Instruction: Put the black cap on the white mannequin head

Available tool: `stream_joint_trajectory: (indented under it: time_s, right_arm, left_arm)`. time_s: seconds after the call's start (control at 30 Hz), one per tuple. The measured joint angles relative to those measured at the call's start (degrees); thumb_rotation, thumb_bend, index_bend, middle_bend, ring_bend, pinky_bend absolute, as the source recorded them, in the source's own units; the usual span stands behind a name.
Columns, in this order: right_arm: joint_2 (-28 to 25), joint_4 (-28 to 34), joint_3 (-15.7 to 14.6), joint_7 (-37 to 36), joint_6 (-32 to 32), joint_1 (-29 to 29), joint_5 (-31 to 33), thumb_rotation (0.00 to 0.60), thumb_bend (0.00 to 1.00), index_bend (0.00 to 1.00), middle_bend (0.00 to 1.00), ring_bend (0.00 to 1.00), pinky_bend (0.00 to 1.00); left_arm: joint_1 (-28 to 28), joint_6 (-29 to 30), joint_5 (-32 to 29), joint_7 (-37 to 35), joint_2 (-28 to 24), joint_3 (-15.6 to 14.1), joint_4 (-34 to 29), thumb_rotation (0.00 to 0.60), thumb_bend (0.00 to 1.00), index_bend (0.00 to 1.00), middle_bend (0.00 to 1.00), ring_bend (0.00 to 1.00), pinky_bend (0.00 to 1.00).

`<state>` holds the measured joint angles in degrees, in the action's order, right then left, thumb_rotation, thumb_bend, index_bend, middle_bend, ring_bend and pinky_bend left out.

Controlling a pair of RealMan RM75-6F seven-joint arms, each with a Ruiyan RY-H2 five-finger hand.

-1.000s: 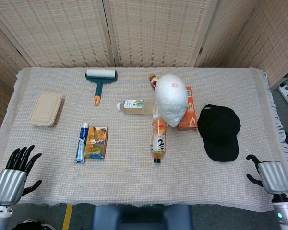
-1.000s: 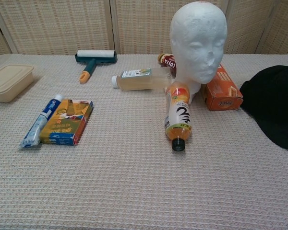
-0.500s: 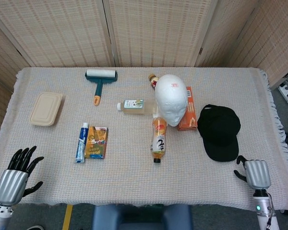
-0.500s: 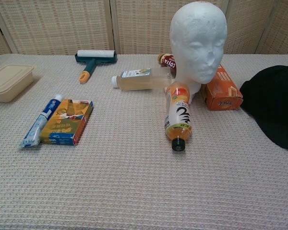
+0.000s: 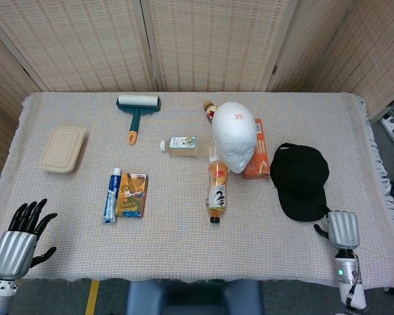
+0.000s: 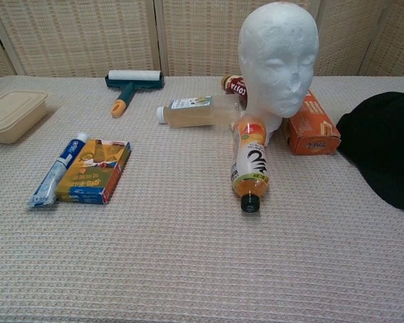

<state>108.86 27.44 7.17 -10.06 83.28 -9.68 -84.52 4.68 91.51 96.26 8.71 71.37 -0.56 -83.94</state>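
The black cap (image 5: 300, 180) lies flat on the table's right side, its brim toward the front edge; the chest view shows it at the right border (image 6: 384, 151). The white mannequin head (image 5: 234, 136) stands upright left of the cap, facing the front (image 6: 278, 60). My right hand (image 5: 341, 230) hovers at the front right, at the brim's corner with a finger reaching it, its back turned up, thumb out to the side and nothing in it. At the front-left corner my left hand (image 5: 20, 239) hovers above the table with its fingers spread and empty. The chest view shows neither hand.
An orange box (image 5: 257, 157) lies between head and cap. An orange drink bottle (image 5: 217, 190), a clear bottle (image 5: 182, 145) and a cola bottle (image 5: 210, 110) lie around the head. Further left are a lint roller (image 5: 136, 111), a toothpaste tube (image 5: 111, 194), a snack box (image 5: 132, 194) and a lidded container (image 5: 64, 149).
My right hand has moved left and in over the table's front edge, closing in on the cap's brim. The left hand has barely shifted. Nothing on the table has moved.
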Motion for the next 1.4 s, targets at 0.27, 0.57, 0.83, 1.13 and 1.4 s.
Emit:
stream_joint_trajectory:
  time_s: [0.27, 0.57, 0.83, 1.13, 1.4]
  right_arm:
    - [4.2, -6.4, 0.5, -2.7, -0.6, -2.2, 0.5, 0.6, 0.11, 0.54, 1.0, 1.0, 1.0]
    - [5.9, -9.3, 0.5, -3.2, -1.2, -3.4, 0.7, 0.6, 0.14, 0.52, 1.0, 1.0, 1.0]
    - [7.1, -11.1, 1.9, -4.4, -1.4, -4.7, 2.1, 0.6, 0.15, 0.5, 1.0, 1.0, 1.0]
    - [6.1, -10.5, 3.4, -5.9, -0.6, -6.9, 3.2, 0.6, 0.26, 0.5, 1.0, 1.0, 1.0]
    - [4.8, -9.0, 4.7, -6.0, -1.0, -9.0, 4.2, 0.6, 0.36, 0.58, 1.0, 1.0, 1.0]
  left_arm:
    - [0.1, -0.4, -0.7, 0.5, 0.2, 0.4, 0.1, 0.6, 0.02, 0.29, 0.06, 0.02, 0.1]
    - [0.0, -0.3, -1.0, 0.2, -0.2, 0.4, -0.3, 0.6, 0.02, 0.29, 0.07, 0.02, 0.1]
    - [-0.1, 0.1, -1.3, 0.5, -0.3, 0.7, -0.5, 0.6, 0.02, 0.29, 0.07, 0.02, 0.1]
    - [-0.3, 0.6, -1.1, 0.4, -0.1, 0.8, -0.3, 0.6, 0.02, 0.29, 0.08, 0.02, 0.1]
    - [-0.5, 1.3, -1.0, 0.4, 0.0, 1.1, -0.2, 0.6, 0.02, 0.3, 0.08, 0.02, 0.1]
